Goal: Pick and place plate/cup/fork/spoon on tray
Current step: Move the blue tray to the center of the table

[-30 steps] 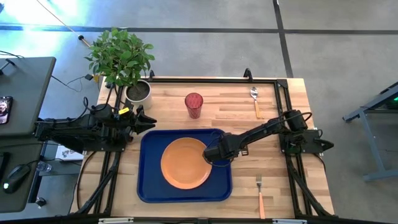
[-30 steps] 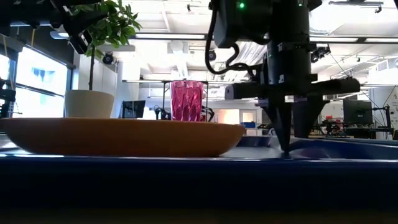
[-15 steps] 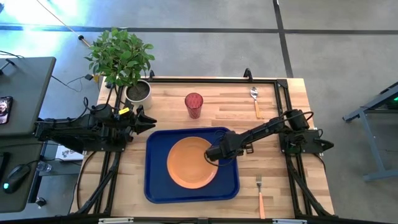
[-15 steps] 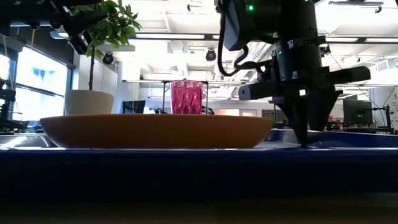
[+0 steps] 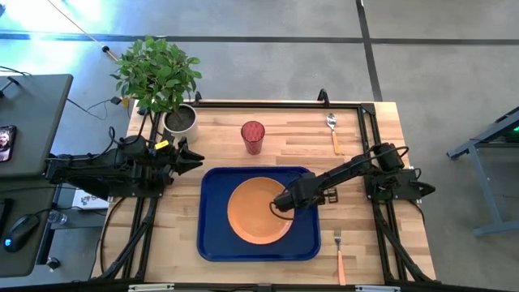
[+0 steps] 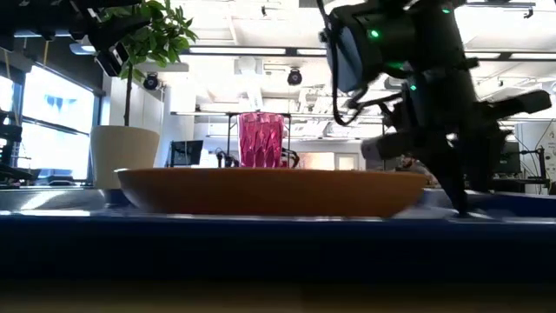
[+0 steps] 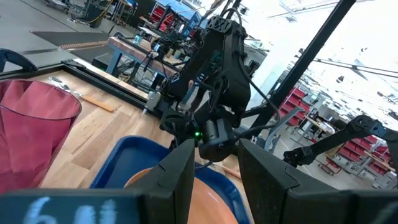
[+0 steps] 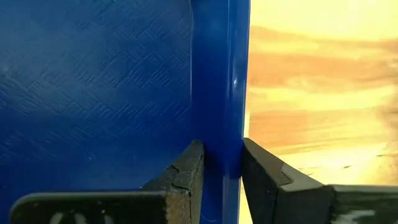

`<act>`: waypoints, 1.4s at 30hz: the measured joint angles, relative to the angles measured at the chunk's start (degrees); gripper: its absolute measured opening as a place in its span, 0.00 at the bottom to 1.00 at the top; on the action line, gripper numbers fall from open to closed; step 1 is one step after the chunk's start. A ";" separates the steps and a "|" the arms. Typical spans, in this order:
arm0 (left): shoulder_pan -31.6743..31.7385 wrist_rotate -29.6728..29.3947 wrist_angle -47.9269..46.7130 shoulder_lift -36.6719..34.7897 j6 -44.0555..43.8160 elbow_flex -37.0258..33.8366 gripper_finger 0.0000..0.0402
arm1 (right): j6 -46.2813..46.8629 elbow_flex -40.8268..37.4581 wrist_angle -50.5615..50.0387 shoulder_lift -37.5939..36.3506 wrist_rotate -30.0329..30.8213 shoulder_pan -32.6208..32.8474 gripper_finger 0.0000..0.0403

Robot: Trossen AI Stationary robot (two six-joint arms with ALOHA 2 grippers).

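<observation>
Overhead, right gripper [image 5: 282,203] sits at the tray's [image 5: 212,243] right side, the plate [image 5: 259,211] just beside it to its left, the cup [image 5: 252,136] well beyond; left gripper [image 5: 193,157] waits off the tray's far-left corner, fingers apart. Low view: right gripper [image 6: 459,204] reaches down beside the plate [image 6: 269,191]. Right wrist view: fingers [image 8: 180,177] pinch the tray's raised rim [image 8: 221,93].

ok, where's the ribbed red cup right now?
In the high view the translucent red ribbed cup stands on the bare wooden table, just behind the dark blue rectangular tray's far rim, between the grey plant pot and the metal spoon.
</observation>
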 joint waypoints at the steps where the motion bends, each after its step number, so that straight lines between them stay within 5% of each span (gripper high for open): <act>1: 0.02 0.02 -0.09 0.01 -0.26 0.00 0.29 | 0.82 -0.62 0.89 -0.05 -0.29 0.38 0.19; 21: 0.00 -0.15 -1.03 0.01 -0.13 0.00 0.29 | 7.20 -12.74 6.86 -9.29 0.66 1.16 0.19; 42: 0.01 -2.78 -1.07 0.02 -0.12 0.00 0.29 | -4.73 -13.04 6.50 -9.46 0.38 -4.52 0.22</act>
